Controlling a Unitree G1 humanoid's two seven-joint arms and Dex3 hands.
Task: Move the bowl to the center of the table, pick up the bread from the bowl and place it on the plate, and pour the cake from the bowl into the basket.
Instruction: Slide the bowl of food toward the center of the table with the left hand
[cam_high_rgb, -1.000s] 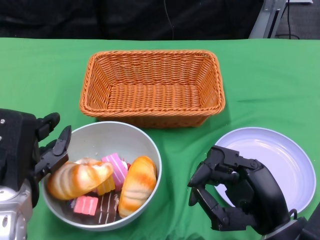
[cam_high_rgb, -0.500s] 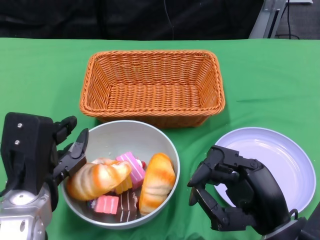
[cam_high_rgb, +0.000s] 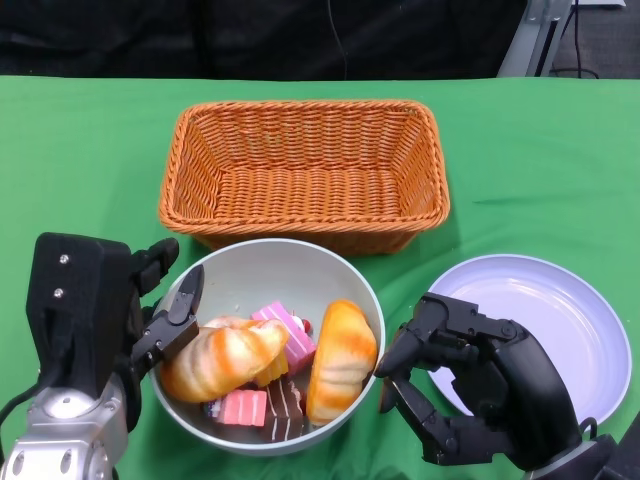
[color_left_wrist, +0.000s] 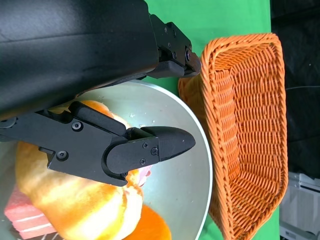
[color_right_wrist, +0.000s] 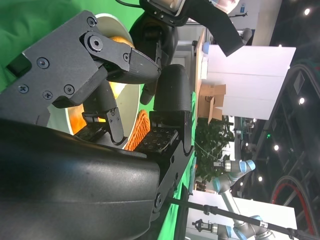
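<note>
The grey bowl stands just in front of the basket and holds two golden bread loaves and several small cake pieces. My left hand hooks over the bowl's left rim, with one finger inside and the others outside. In the left wrist view that inner finger lies over the bread against the bowl wall. My right hand hovers with bent, parted fingers, holding nothing, between the bowl and the white plate. The right wrist view shows its fingers near the bowl.
The orange wicker basket is empty and spans the middle of the green cloth; it also shows in the left wrist view as a basket close to the bowl. The plate lies at the right front, bare.
My left hand has slid the bowl rightward, from the front left toward the middle in front of the basket. The right hand has not moved.
</note>
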